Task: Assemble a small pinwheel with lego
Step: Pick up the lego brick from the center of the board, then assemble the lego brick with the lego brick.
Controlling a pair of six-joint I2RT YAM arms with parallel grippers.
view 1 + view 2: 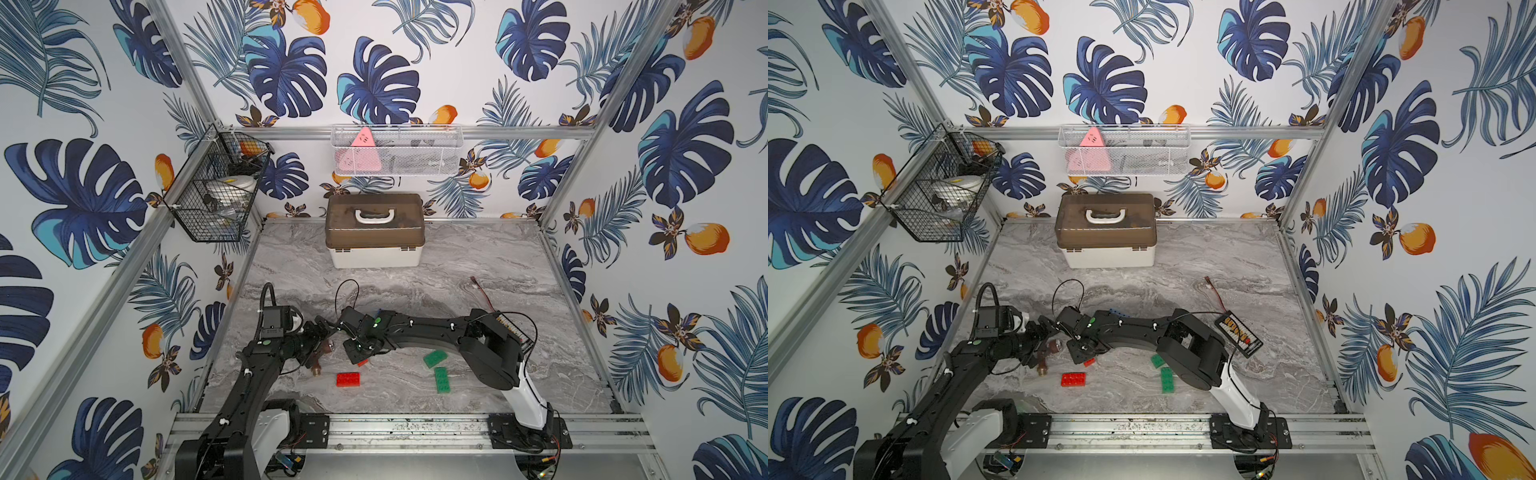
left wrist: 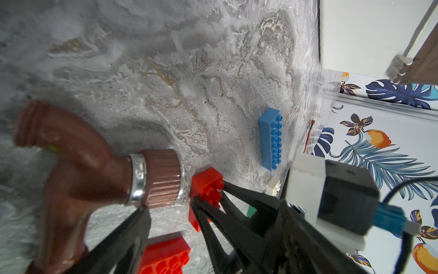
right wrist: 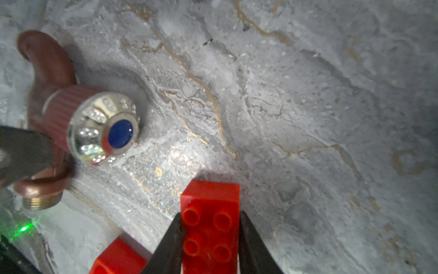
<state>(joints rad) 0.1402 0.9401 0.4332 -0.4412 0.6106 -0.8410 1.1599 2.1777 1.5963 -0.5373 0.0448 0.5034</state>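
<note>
Grey marble tabletop [image 1: 457,270], walled in leaf-print paper, carries loose lego near the arms: a free red brick [image 1: 348,379], a gripped red brick [image 3: 209,197] pinched at its long sides by the right gripper [image 3: 209,219], two green bricks [image 1: 435,358] [image 1: 441,379], one blue strip [image 2: 270,138], one white brick [image 2: 272,187], plus one brown pipe fitting [image 2: 78,154] by the left gripper [image 1: 327,331], jaws spread wide.

Both top views bright, even, edges bowed by wide lens. Wrist views dimmer, soft; brown curved plastic pipe fitting [image 2: 78,161] blurred, glare on its chrome cap [image 3: 90,132]. Red studded plastic brick [image 3: 209,227] sharp, shadowing grey marbled worktop [image 3: 308,106].
</note>
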